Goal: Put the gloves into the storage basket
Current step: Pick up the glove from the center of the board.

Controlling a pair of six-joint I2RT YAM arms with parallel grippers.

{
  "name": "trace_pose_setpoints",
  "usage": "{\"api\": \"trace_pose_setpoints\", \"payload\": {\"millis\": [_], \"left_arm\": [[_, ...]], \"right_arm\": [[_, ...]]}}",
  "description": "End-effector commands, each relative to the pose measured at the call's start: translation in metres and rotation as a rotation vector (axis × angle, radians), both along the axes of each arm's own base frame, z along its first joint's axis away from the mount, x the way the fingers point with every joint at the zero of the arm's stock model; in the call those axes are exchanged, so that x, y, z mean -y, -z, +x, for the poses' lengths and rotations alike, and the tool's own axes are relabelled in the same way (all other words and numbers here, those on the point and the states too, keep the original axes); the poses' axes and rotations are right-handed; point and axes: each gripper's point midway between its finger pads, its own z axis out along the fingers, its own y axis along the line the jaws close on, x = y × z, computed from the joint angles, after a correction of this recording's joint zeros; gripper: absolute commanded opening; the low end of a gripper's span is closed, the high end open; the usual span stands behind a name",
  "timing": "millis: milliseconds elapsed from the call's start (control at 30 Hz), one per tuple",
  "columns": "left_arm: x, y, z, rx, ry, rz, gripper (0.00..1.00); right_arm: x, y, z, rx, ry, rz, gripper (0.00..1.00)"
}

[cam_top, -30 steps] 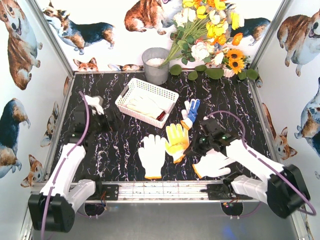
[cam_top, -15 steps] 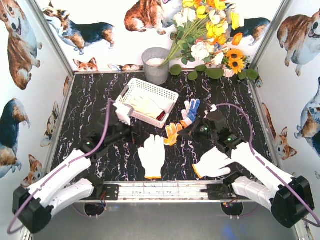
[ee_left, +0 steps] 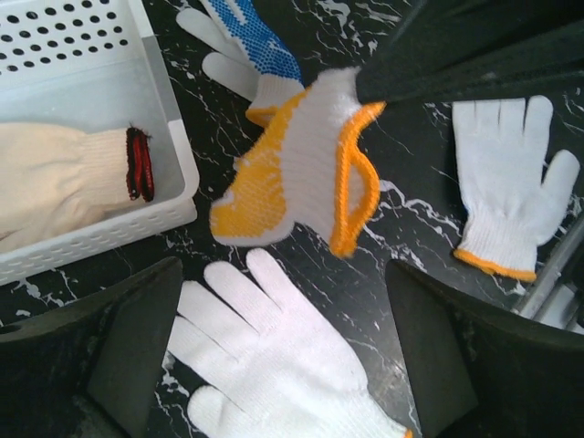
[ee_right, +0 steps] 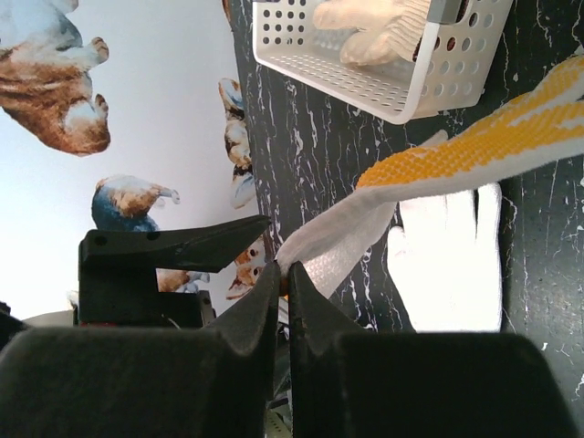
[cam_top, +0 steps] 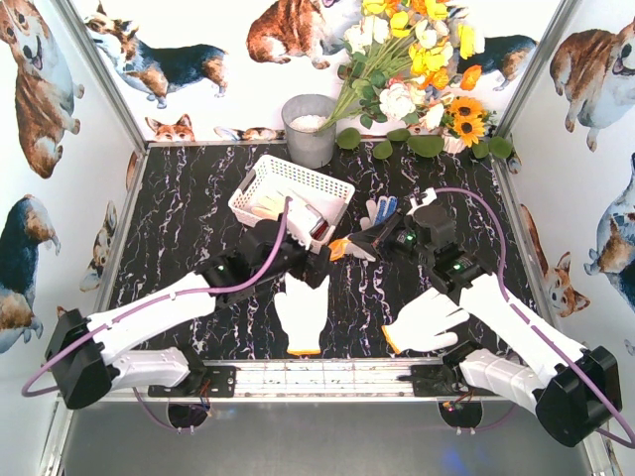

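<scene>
We find the storage basket toward the back of the table, with one glove lying in it and the bucket just behind it. Right of the basket lies a second glove. Toward the near edge a third glove lies at the centre, with a fourth glove to its right. Between the basket and the third glove, a fifth glove hangs clear of the table from the right gripper.

A robot lab booth: aluminium frame, corgi-print walls.

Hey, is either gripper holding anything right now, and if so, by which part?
The right gripper pinches the white knit glove with yellow-orange palm by white fabric at its cuff end. The open left gripper holds nothing.
</scene>
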Motion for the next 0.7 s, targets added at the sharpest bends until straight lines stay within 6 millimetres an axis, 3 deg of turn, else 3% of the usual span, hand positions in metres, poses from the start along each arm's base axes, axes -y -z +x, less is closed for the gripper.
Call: {"api": "trace_pose_setpoints", "payload": {"millis": [0,67,167,467,533,667], "left_arm": [[0.014,-0.023,0.02,0.095,-0.016,-0.026,0.77],[0.019,-0.026,0.021,0.094,-0.005,-0.037,0.67],[0.029,-0.028,0.02,0.084,0.022,-0.066,0.64],[0.044,-0.016,0.013,0.053,0.072,-0.068,0.79],[0.043,-0.013,0.02,0.061,0.042,-0.051,0.72],[0.036,-0.019,0.037,0.112,-0.052,-0.032,0.44]], "right_arm": [[-0.004,-0.044,0.009,0.108,0.02,0.073,0.0],[-0.003,-0.045,0.008,0.11,0.023,0.078,0.0],[-0.002,-0.045,0.006,0.11,0.025,0.077,0.0],[-0.001,-0.043,0.006,0.103,0.033,0.095,0.0],[-0.002,-0.044,0.006,0.102,0.032,0.098,0.0],[-0.001,-0.044,0.005,0.103,0.031,0.095,0.0]]}}
